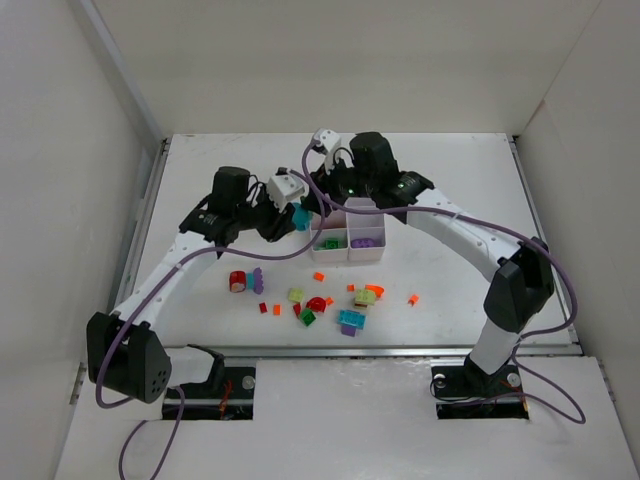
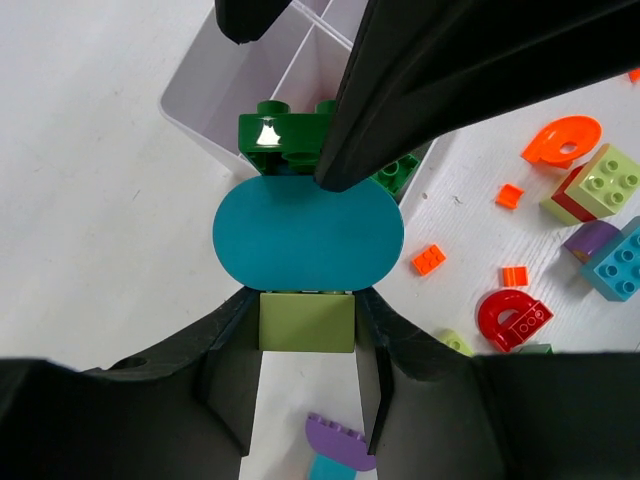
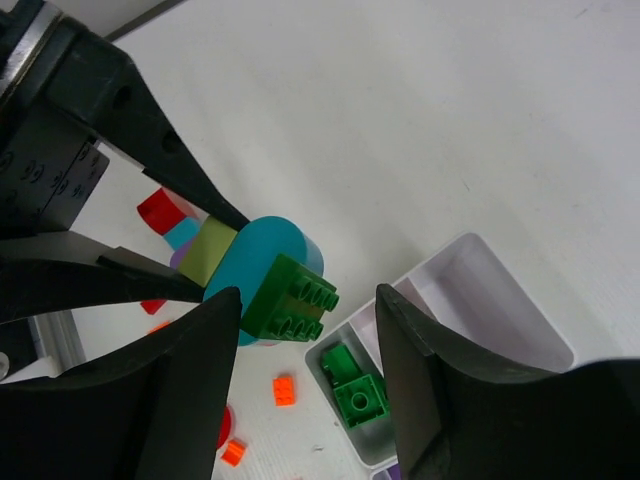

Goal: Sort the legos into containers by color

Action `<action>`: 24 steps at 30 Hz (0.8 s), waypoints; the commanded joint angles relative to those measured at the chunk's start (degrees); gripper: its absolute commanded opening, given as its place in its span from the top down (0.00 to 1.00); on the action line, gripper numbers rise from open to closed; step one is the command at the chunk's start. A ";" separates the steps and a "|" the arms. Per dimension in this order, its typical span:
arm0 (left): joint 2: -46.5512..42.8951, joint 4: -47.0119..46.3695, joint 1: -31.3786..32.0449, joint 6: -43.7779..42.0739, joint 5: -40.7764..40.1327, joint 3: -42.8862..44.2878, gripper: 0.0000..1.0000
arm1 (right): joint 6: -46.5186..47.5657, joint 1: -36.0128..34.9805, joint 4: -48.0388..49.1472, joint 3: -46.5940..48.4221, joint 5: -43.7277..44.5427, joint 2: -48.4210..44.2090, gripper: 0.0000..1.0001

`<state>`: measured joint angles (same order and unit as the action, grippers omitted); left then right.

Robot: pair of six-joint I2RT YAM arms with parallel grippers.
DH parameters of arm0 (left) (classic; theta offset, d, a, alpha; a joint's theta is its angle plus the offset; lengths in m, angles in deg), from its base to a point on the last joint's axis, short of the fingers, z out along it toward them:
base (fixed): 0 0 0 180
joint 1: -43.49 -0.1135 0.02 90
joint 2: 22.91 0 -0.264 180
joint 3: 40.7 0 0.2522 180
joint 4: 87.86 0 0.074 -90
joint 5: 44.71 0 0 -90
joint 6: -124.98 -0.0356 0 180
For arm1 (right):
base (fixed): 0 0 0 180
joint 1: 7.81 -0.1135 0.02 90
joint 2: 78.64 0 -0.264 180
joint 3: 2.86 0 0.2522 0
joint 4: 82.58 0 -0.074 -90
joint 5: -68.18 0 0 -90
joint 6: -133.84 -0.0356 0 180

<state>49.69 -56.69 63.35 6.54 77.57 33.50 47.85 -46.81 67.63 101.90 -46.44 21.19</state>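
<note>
My left gripper (image 2: 305,305) (image 1: 290,217) is shut on a stack of legos held in the air beside the containers. The fingers clamp its yellow-green brick (image 2: 305,322). A cyan oval plate (image 2: 308,232) (image 3: 252,262) is joined to it, with a dark green brick (image 3: 290,297) (image 2: 283,134) on the far side. My right gripper (image 3: 310,295) (image 1: 322,203) is open. Its jaws straddle the dark green brick, the left jaw close to it and the right one apart. The containers form a white divided tray (image 1: 362,207) (image 3: 480,290) just below, with green legos (image 3: 358,390) in one compartment and purple ones (image 1: 365,241) in another.
Loose legos lie on the table near the arms: a red block (image 1: 237,282), a purple piece (image 1: 256,279), a red arch (image 2: 512,318), a cyan brick (image 1: 350,320), a yellow-green brick (image 2: 600,182) and several orange bits (image 2: 428,260). White walls enclose the table.
</note>
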 commanded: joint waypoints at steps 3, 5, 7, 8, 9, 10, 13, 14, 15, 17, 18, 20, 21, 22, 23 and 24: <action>-3.25 -2.73 0.09 1.64 1.21 -0.68 1.00 | -1.73 -0.37 3.29 0.93 3.35 0.54 0.40; -3.25 -2.73 0.09 1.64 1.21 -1.20 1.00 | -1.73 -0.37 3.29 1.45 3.35 1.24 0.46; -3.77 -3.35 0.09 1.64 1.21 -1.21 1.00 | -2.25 -0.37 3.82 1.46 3.35 1.95 0.58; -3.78 -3.87 0.09 2.16 1.21 -1.73 1.00 | -2.25 -0.37 3.82 1.98 2.83 2.47 0.62; -3.78 -3.87 0.09 2.17 1.21 -1.73 1.00 | -2.25 -0.37 3.82 2.51 2.30 2.47 0.66; -3.78 -4.48 0.09 2.69 1.21 -1.73 1.00 | -2.25 -0.37 3.82 2.51 2.30 3.00 0.74; -3.78 -4.49 0.09 2.69 1.21 -1.73 1.00 | -2.25 -0.37 3.82 1.91 4.57 2.48 0.84; -3.78 -4.49 0.09 2.69 1.21 -2.34 1.00 | -2.25 -0.37 3.82 1.90 5.37 2.47 0.91; -4.30 -4.49 0.09 2.69 1.21 -3.05 1.00 | -2.25 -0.37 3.82 1.38 6.07 2.47 0.95; -4.31 -4.49 0.09 2.08 -0.45 -3.58 1.00 | -2.25 -0.37 3.82 0.84 6.69 1.95 0.98; -4.92 -3.97 0.09 1.47 -0.98 -4.45 1.00 | -2.25 -0.37 3.82 0.84 6.17 1.95 0.98; -5.53 -3.96 0.09 -0.63 -2.12 -7.00 1.00 | -2.25 -0.37 3.82 0.23 6.16 1.95 0.98; -5.54 -3.96 0.09 -0.64 -4.04 -8.14 1.00 | -2.25 -0.37 3.82 0.23 6.16 1.95 0.98; -5.54 -4.66 0.09 -0.64 -4.84 -10.24 1.00 | -2.25 -0.37 3.82 0.23 6.16 1.95 1.00; -5.54 -4.66 0.09 -0.64 -4.85 -11.04 1.00 | -2.25 -0.37 3.82 -0.29 6.16 1.95 1.00; -5.54 -4.66 -0.78 -1.17 -4.85 -11.57 1.00 | -2.25 -0.37 3.82 -0.30 6.16 1.95 0.98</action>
<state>45.64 -60.12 63.22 6.76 74.40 23.97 45.75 -46.92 68.74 101.84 -40.86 24.67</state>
